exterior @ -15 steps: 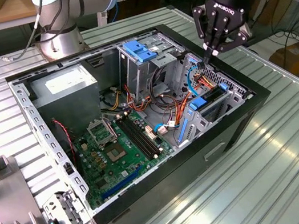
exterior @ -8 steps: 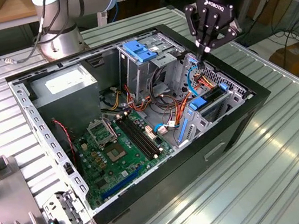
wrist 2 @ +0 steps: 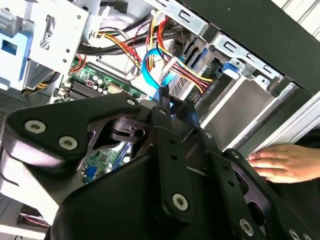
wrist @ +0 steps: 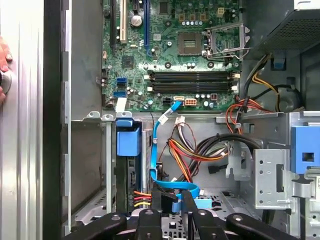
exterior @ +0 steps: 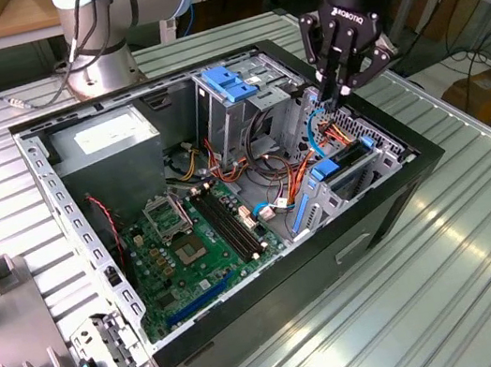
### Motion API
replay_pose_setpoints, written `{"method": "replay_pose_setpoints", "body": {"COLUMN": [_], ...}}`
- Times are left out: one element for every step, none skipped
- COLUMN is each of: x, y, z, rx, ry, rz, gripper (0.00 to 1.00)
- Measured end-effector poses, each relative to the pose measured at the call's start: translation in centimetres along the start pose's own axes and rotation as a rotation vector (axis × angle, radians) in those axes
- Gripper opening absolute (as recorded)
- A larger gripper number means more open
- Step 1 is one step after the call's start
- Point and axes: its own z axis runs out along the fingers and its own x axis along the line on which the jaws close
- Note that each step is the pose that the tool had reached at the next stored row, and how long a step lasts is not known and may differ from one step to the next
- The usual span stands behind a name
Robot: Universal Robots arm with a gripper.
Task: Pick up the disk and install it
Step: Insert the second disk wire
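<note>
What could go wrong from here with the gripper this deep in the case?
1. The gripper sits right among the flat blue cable and the loose coloured wire bundle; moving could snag or tug them.
2. A person's hand is over the table beside the case near the arm, a pinch risk.
</note>
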Motion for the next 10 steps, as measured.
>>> {"method": "replay_pose_setpoints", "body": {"x": [-0.32,-0.60,-0.72,-0.80,-0.90,-0.94,-0.97,-1.01,-1.05,-1.11], "y": [-0.02,-0.03,-0.05,-0.07,-0.08,-0.09,-0.09,-0.10,-0.10,-0.10], "z": [0.18,0.31,0.38,0.44,0.54,0.58,0.62,0.67,0.72,0.77], "rx": [0.0000,0.0000,0.0000,0.0000,0.0000,0.0000,0.0000,0.0000,0.0000,0.0000], "ry": [0.0046,0.0076,0.0089,0.0101,0.0114,0.0116,0.0119,0.0120,0.0123,0.0131], "rz": [0.000,0.000,0.000,0.000,0.000,0.000,0.000,0.000,0.000,0.000], "gripper": [0.30,0.30,0.30,0.30,0.29,0.22,0.22,0.16,0.11,0.11]}}
